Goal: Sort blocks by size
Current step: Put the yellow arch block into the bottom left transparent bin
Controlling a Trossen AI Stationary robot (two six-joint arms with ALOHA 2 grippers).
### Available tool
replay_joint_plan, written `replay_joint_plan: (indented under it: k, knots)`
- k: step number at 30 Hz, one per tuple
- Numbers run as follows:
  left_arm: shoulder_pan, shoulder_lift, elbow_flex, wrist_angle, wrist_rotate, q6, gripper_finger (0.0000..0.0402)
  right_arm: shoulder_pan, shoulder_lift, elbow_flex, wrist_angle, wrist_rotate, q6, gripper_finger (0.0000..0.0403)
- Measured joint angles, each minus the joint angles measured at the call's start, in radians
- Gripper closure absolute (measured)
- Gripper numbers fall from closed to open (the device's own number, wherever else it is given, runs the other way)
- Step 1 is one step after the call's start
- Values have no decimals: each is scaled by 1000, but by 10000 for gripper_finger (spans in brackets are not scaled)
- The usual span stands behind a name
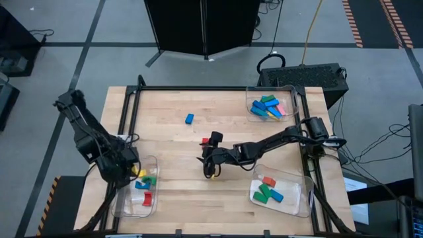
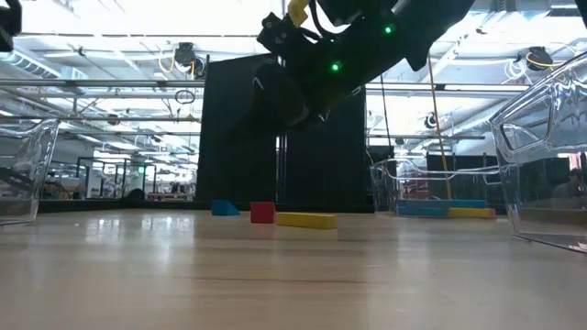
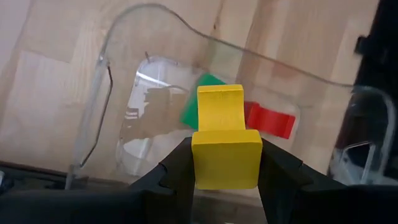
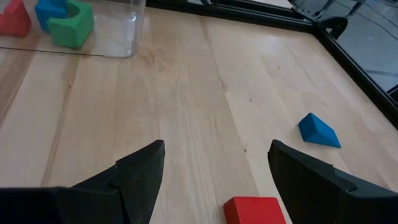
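Wooden desk (image 1: 172, 145) boards carry loose blocks; a yellow block (image 3: 225, 152) is clenched by the left jaws over the near-left tray (image 3: 124, 81), while the right jaws, spread, hang above a red block (image 4: 255, 210). Released off-centre, the yellow block could strike the rim.

Light wooden desk (image 1: 178, 142) with a black frame, three clear plastic trays (image 1: 299, 198) of blocks near its edges, a loose blue block (image 1: 190, 119), red block (image 1: 205, 141) and yellow block (image 2: 305, 220) lying mid-desk.
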Motion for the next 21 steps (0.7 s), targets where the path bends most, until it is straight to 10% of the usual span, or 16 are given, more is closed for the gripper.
replay_joint_plan:
  k: [21]
  knots:
    - [-16,76,-216,83,142,-25,269,-11,0,0,0,1,53,124]
